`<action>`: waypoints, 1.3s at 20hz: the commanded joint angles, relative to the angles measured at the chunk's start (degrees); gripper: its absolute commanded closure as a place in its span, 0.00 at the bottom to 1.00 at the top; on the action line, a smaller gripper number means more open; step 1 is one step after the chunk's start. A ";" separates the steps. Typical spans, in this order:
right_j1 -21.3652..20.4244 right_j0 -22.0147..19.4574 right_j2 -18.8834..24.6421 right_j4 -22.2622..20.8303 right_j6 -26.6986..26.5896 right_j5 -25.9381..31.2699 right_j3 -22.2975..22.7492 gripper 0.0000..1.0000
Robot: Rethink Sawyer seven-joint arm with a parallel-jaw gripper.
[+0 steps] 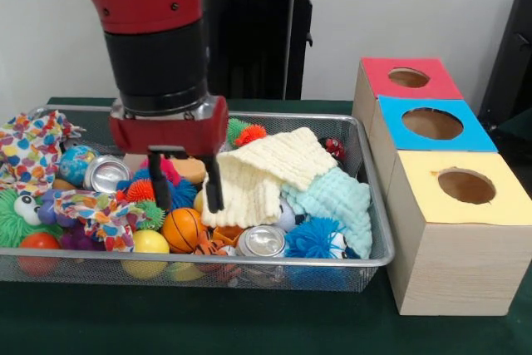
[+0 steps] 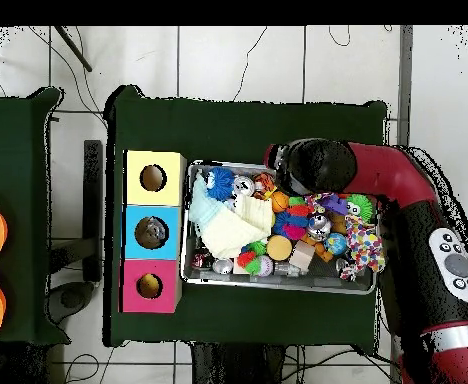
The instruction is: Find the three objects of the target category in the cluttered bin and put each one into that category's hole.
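The silver wire-mesh bin point(image 1: 249, 263) sits on the green table, full of toys, and also shows in the overhead view point(image 2: 278, 288). My gripper point(image 1: 186, 193) hangs over its left-middle, open and empty. Its black fingers point(image 1: 214, 189) hang over the clutter, above an orange basketball point(image 1: 183, 229) and beside a pale yellow cloth point(image 1: 266, 168). Two silver cans point(image 1: 106, 174) point(image 1: 263, 241) lie in the bin. Three wooden boxes with holes stand to the right: red top point(image 1: 409, 78), blue top point(image 1: 432, 124), yellow top point(image 1: 465, 186). In the overhead view the arm's wrist point(image 2: 318, 165) hides the gripper.
A mint cloth point(image 1: 337, 201), a blue fuzzy toy point(image 1: 316, 239), a yellow ball point(image 1: 148, 243), a dotted colourful cloth point(image 1: 29, 147) and a green spiky toy point(image 1: 12, 214) crowd the bin. In the overhead view the boxes point(image 2: 151, 232) stand left of the bin.
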 commanded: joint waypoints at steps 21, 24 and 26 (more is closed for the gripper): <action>8.78 3.37 -1.58 -8.67 -4.23 -11.42 2.77 0.00; 9.04 3.39 -1.74 -8.79 -4.22 -11.68 2.61 0.00; 9.29 3.48 -1.93 -9.04 -3.97 -12.27 2.72 0.00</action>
